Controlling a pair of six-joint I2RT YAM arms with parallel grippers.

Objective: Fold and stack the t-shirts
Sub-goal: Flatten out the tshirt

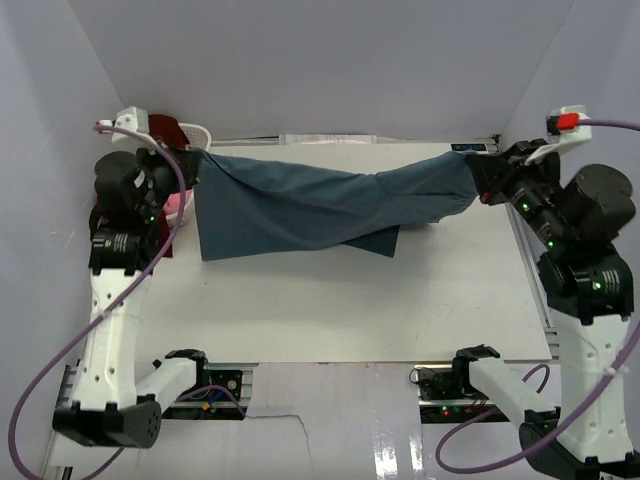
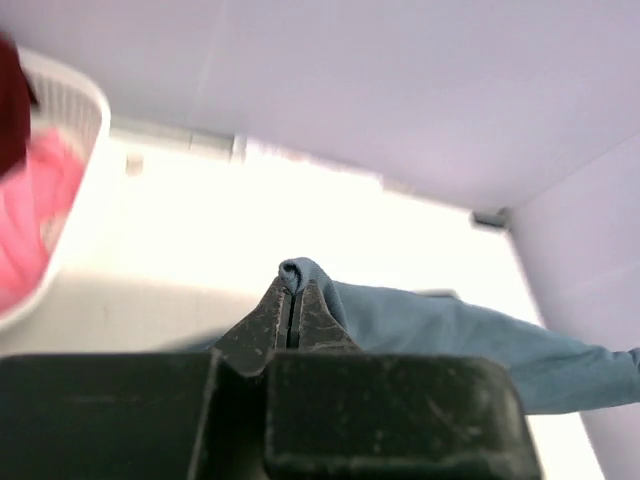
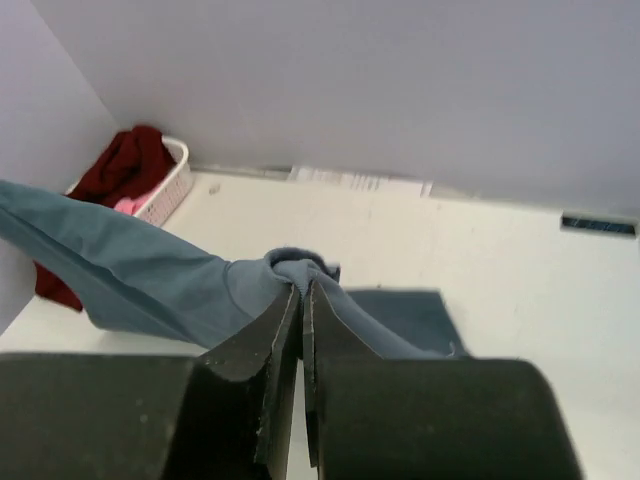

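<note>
Over the table (image 1: 400, 310), left claw (image 1: 193, 165) and right claw (image 1: 478, 176) raised wide apart, each clenching the teal-blue t-shirt (image 1: 300, 205)

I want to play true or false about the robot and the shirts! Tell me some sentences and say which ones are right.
1. The left end effector and the right end effector are both shut on the blue t-shirt. True.
2. The blue t-shirt is neatly folded. False: it hangs stretched between the two end effectors.
3. The pink t-shirt is in the white basket. True.
4. The right end effector holds the maroon t-shirt. False: the maroon t-shirt is draped over the basket in the far left corner.
</note>
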